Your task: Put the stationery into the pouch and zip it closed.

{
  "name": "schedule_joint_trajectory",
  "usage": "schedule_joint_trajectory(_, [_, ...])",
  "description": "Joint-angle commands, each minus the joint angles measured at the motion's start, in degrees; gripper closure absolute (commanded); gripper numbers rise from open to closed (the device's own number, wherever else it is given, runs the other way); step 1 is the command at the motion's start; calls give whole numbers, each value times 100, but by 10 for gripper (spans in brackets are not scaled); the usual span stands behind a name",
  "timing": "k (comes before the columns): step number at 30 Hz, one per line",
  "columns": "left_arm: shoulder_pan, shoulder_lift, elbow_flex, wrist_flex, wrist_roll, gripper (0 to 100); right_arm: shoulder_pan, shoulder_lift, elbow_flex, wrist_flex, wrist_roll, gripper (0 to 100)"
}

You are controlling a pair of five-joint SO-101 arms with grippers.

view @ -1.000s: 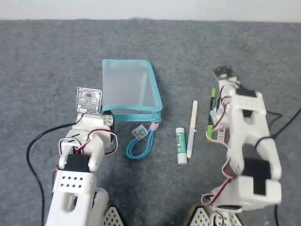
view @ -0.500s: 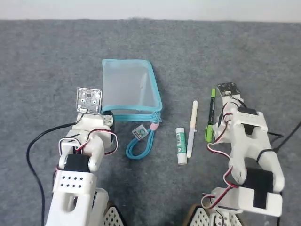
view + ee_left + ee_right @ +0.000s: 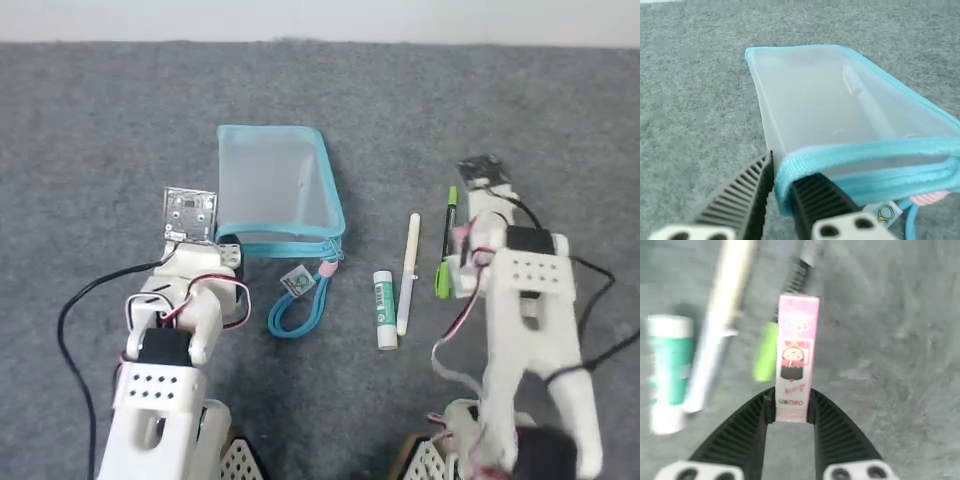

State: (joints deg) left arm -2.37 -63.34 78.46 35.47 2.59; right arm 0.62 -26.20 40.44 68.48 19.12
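Note:
A translucent pouch [image 3: 272, 192] with teal trim lies left of centre, its open mouth toward the arms. My left gripper [image 3: 232, 254] is shut on the corner of the pouch's teal rim [image 3: 790, 172], one finger on each side. A glue stick [image 3: 385, 309], a white pen [image 3: 408, 272] and a green pen [image 3: 445, 247] lie side by side to the right. My right gripper [image 3: 791, 401] is shut on a small pink eraser [image 3: 796, 355], held above the carpet beside the green pen [image 3: 765, 351]. In the high view the right gripper [image 3: 463, 248] sits just right of the green pen.
Grey carpet covers the whole table. The pouch's teal wrist loop [image 3: 295, 312] and a small tag [image 3: 296, 281] trail toward the arms. A cable [image 3: 75, 330] runs beside the left arm. The white pen [image 3: 717, 330] and glue stick [image 3: 667, 371] lie close to the held eraser.
The right arm has shifted and risen toward the camera with the pink eraser in its gripper, uncovering more of the green pen. The left arm and pouch have stayed put.

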Motion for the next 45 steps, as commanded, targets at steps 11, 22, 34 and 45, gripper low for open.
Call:
schedule_joint_trajectory(11, [0, -26, -31, -290, 123, 989, -3327, -1059, -1512, 1692, -18, 991])
schedule_joint_trajectory(22, [0, -26, -22, -290, 123, 989, -3987, -1051, -1512, 1622, -62, 991])
schedule_joint_trajectory(34, [0, -9, -22, -290, 123, 989, -3969, -268, -1820, 1253, -281, 991])
schedule_joint_trajectory(45, [237, -35, -22, -290, 114, 989, -3996, 1156, -2804, 1305, -484, 991])
